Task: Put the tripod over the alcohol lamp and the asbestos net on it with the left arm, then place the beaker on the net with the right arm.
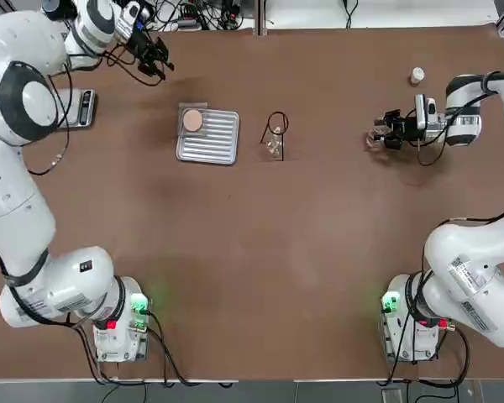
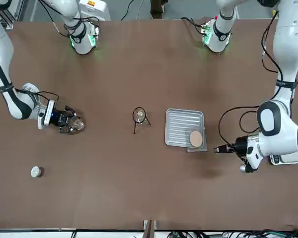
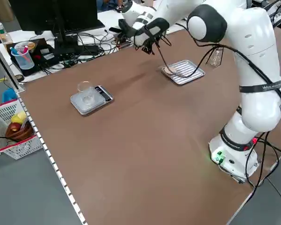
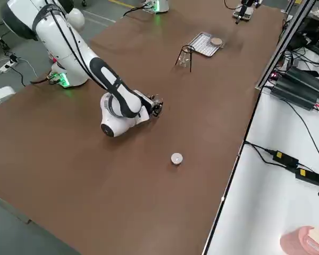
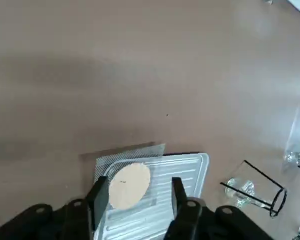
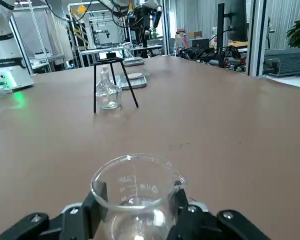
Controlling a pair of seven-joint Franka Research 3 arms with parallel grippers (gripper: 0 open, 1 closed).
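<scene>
The black wire tripod [image 1: 276,126] stands over the small glass alcohol lamp [image 1: 275,148] at the table's middle, and both also show in the right wrist view as tripod [image 6: 112,80] and lamp [image 6: 108,92]. The asbestos net [image 1: 192,120], grey mesh with a tan centre, lies on the far left corner of the ribbed tray [image 1: 214,143], its edge overhanging. My left gripper [image 1: 155,59] hovers open and empty, beyond and left of the tray. In its wrist view the net [image 5: 129,184] shows between its fingers. My right gripper [image 1: 386,130] is low at the table's right, shut on the clear beaker [image 6: 137,187].
A small white capped cylinder [image 1: 417,75] stands beyond the right gripper. A scale [image 3: 90,99] with a glass cup [image 3: 85,89] on it sits at the far left edge. Cables and equipment crowd the far side of the table.
</scene>
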